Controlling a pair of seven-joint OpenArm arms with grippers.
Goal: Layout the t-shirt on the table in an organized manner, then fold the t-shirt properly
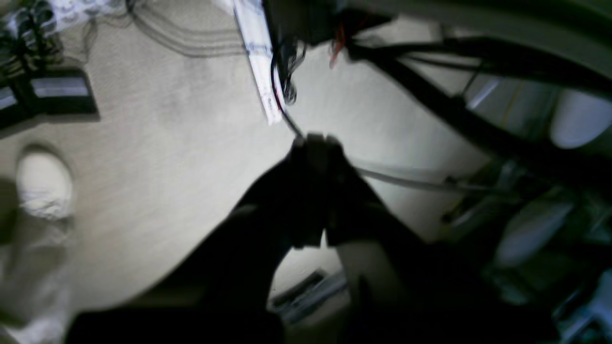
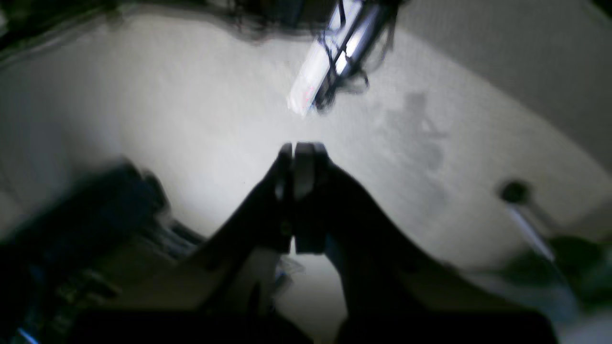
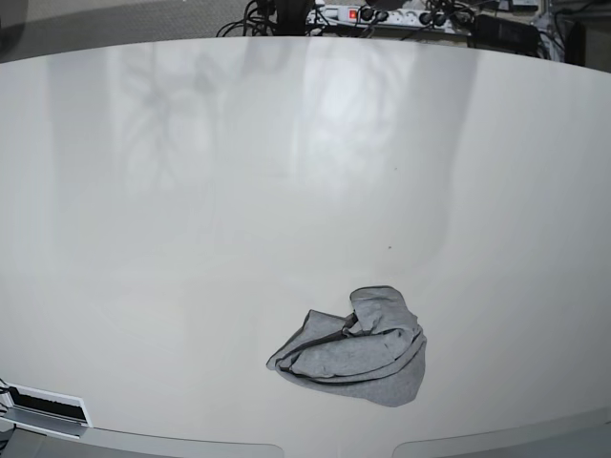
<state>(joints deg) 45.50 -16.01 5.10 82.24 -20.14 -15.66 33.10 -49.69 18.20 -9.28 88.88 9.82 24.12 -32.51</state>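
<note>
T-shirt [image 3: 353, 348]: crumpled heap on the counter [image 3: 191, 191], near its front edge, right of centre.
Left jaws [image 1: 316, 143]: fully closed, holding nothing.
Right jaws [image 2: 297, 150]: fully closed, holding nothing.
Arms: absent from base view.
Risk: pinching several bunched layers together would lift a wad, not spread it.
Risk: pulling toward the near edge could drag cloth off the counter.

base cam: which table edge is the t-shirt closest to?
The near edge of the table: the crumpled t-shirt lies just short of it, far from the edge by the power strip.
</note>
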